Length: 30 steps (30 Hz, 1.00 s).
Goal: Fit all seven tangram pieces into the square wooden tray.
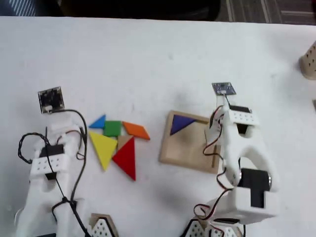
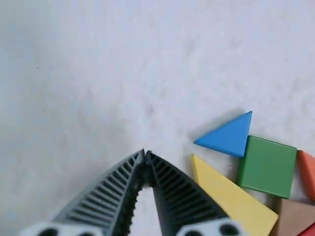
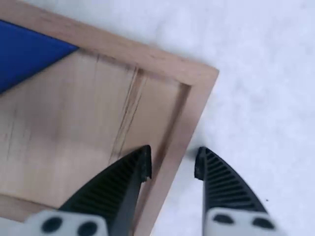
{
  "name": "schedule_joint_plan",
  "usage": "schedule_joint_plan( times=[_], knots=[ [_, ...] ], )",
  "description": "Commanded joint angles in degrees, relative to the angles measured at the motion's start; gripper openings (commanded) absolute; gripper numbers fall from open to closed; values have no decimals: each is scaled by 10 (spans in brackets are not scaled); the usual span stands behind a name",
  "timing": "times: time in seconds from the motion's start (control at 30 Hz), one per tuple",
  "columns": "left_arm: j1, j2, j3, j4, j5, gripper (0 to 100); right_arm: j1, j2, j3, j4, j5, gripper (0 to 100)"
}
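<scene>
The square wooden tray (image 1: 187,150) lies at the table's middle with a purple-blue triangle (image 1: 180,123) in its far left corner. My right gripper (image 3: 172,164) is open and straddles the tray's right rim (image 3: 182,128), one finger inside and one outside. Left of the tray lie a blue triangle (image 1: 98,122), green square (image 1: 112,128), orange parallelogram (image 1: 137,130), yellow triangle (image 1: 102,148), red triangle (image 1: 126,157) and a small tan triangle (image 1: 123,141). My left gripper (image 2: 145,157) is shut and empty, its tips just left of the blue triangle (image 2: 227,135) and yellow triangle (image 2: 231,196).
A pegged wooden object (image 1: 308,61) stands at the right edge of the table. White dotted parts with tan or black edges show at the front between the arm bases. Loose cables hang around the left arm (image 1: 49,163). The far half of the white table is bare.
</scene>
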Motion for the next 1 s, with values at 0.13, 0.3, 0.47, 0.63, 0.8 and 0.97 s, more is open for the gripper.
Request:
schedule_joint_plan(
  times=[0.13,0.3,0.47,0.63,0.8,0.97],
  knots=[
    [-5,-15,-4,-14,0,24,-64,41,-76,11,16,155],
    [-5,-15,-4,-13,0,24,-75,28,-76,1,17,155],
    [-5,-15,-4,-13,0,24,-75,26,-76,-24,18,155],
    [-5,-15,-4,-15,0,24,-104,28,-76,-24,81,155],
    [-5,-14,-4,-15,0,24,-100,24,-76,-22,80,157],
    [-5,-16,-4,-14,0,24,-83,-7,-100,39,80,158]
  ],
)
